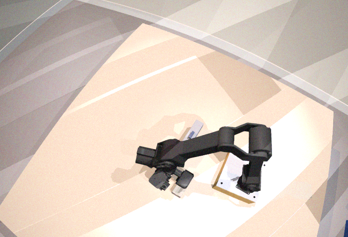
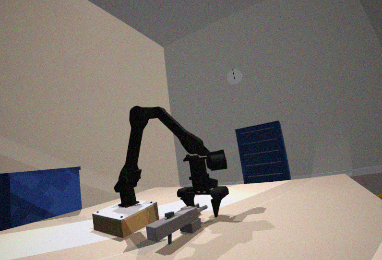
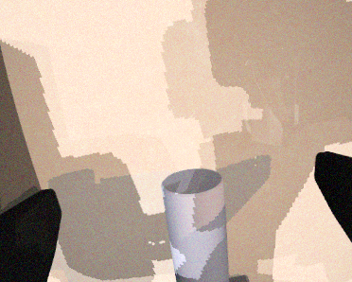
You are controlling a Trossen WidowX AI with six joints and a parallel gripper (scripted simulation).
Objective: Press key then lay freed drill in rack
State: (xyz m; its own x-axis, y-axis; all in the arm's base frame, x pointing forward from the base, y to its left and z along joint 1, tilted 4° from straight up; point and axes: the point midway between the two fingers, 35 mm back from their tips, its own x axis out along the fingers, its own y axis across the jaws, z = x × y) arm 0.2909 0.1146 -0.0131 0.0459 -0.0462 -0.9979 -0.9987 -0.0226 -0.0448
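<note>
The grey bar-shaped holder (image 1: 198, 125) (image 2: 177, 218) is raised on a block at its far end. The blue-grey key (image 1: 191, 134) (image 2: 169, 214) stands on its top, and its stem shows below the bar. The drill (image 2: 202, 208) (image 3: 197, 237), a grey cylinder, sticks out of the holder's far end. My gripper (image 1: 172, 183) (image 2: 202, 210) is open and points down, with one finger on each side of the drill's outer end. A pale block (image 1: 178, 191), apparently the rack, is partly hidden under the gripper in the top view.
The arm's base stands on a white-topped wooden box (image 1: 224, 172) (image 2: 138, 223), close beside the holder. A dark panel-like side (image 3: 17, 132) rises at the left of the wrist view, outside the left finger. Blue cabinets (image 2: 262, 153) (image 2: 46, 190) stand beyond the table.
</note>
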